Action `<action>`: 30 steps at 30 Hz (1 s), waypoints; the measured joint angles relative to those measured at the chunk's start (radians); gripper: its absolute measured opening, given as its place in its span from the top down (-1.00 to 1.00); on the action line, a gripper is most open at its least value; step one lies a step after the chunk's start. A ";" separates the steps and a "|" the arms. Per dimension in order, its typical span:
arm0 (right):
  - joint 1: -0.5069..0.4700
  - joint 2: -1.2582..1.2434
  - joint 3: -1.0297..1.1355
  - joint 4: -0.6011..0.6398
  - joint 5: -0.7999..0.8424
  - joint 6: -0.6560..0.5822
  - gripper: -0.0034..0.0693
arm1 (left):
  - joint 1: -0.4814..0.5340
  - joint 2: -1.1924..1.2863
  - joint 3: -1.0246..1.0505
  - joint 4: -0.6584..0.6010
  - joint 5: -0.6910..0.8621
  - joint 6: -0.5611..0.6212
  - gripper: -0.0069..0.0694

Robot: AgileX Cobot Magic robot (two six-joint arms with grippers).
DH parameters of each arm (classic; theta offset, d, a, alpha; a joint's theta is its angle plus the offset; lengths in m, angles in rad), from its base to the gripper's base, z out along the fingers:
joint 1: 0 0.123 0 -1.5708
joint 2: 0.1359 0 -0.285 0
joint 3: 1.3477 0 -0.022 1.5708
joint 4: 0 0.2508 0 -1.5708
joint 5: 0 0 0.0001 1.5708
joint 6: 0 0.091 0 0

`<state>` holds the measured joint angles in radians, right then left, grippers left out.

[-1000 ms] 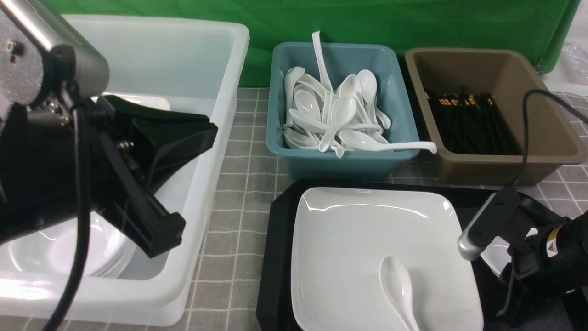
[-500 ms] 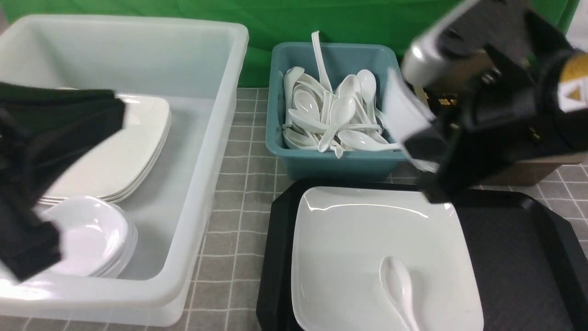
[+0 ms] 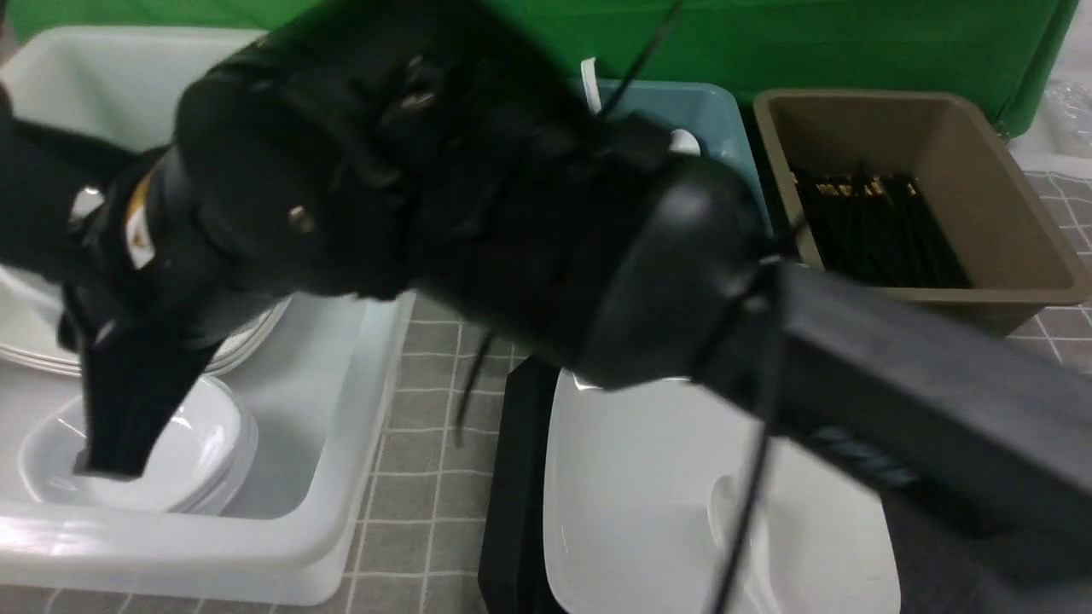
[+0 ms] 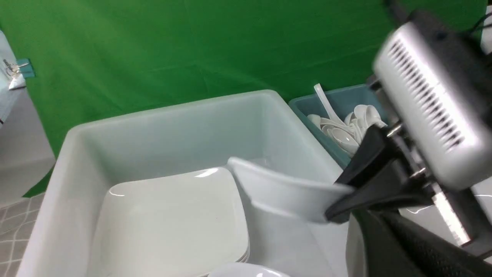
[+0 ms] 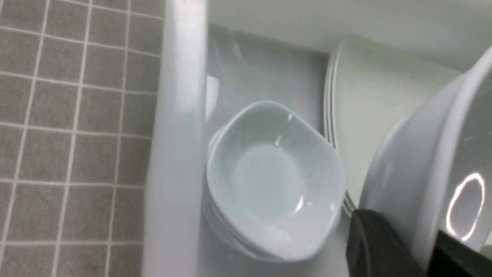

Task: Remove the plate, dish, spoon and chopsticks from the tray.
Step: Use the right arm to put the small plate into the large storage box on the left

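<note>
1. I am gripping the dish (image 4: pixel 284 192) by its rim with my right gripper (image 4: pixel 334 209); the fingers are closing narrowly on that edge, and the rest of the dish is sticking out sideways from them.
2. I am reaching this arm across to the white tub (image 4: pixel 173 115), so the gripper and dish are hanging inside the tub's outline, above its floor.
3. Straight below the gripper a stack of small bowls (image 5: pixel 269 181) is sitting in the tub. The held dish is not touching it.
4. Just beside that stack, farther from me than the gripper, a pile of flat plates (image 4: pixel 169 223) is lying.
5. Well away from the gripper, back along my arm, the tray (image 3: pixel 512 477) is carrying the plate (image 3: pixel 648 495), and the spoon (image 3: pixel 729 503) is lying on that plate (partly behind my arm and cable).
6. The chopsticks (image 3: pixel 879 222) are lying in the brown box (image 3: pixel 1007 213), farthest from the gripper.
7. My left gripper is shut and empty.
</note>
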<state>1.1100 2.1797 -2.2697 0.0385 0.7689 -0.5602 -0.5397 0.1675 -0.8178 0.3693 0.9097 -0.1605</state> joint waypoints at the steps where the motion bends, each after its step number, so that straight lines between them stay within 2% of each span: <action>1: 0.000 0.061 -0.049 0.006 0.010 -0.008 0.74 | 0.000 -0.002 -0.001 0.000 0.004 0.000 0.77; 6: 0.000 0.253 -0.220 0.019 0.063 -0.011 0.74 | 0.000 -0.003 -0.001 0.000 0.017 0.006 0.77; 16: -0.001 0.320 -0.253 0.035 0.028 -0.008 0.69 | 0.000 -0.003 -0.001 0.000 0.017 0.008 0.77; 19: -0.001 0.320 -0.253 0.041 0.032 -0.005 0.32 | 0.000 -0.003 -0.001 -0.022 0.017 0.008 0.77; 21: -0.001 0.320 -0.253 0.043 0.037 -0.003 0.16 | 0.000 -0.003 -0.001 -0.030 0.017 0.008 0.77; 23: -0.002 0.318 -0.253 0.042 0.054 0.002 -0.21 | 0.000 -0.003 -0.001 -0.049 0.017 0.009 0.77; 24: -0.003 0.315 -0.254 0.039 0.055 0.001 -0.26 | 0.000 -0.003 -0.001 -0.051 0.017 0.011 0.77; 25: -0.006 0.306 -0.254 0.032 0.074 0.004 -0.39 | 0.000 -0.003 -0.001 -0.057 0.016 0.020 0.77; 27: -0.010 0.277 -0.254 0.030 0.128 0.014 -0.48 | 0.000 -0.003 -0.001 -0.072 0.016 0.028 0.77; 30: -0.010 0.222 -0.253 0.030 0.210 0.018 -0.50 | 0.000 -0.003 -0.001 -0.093 0.015 0.029 0.77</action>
<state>1.1005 2.4012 -2.5225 0.0686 0.9793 -0.5419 -0.5397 0.1650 -0.8190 0.2762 0.9250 -0.1315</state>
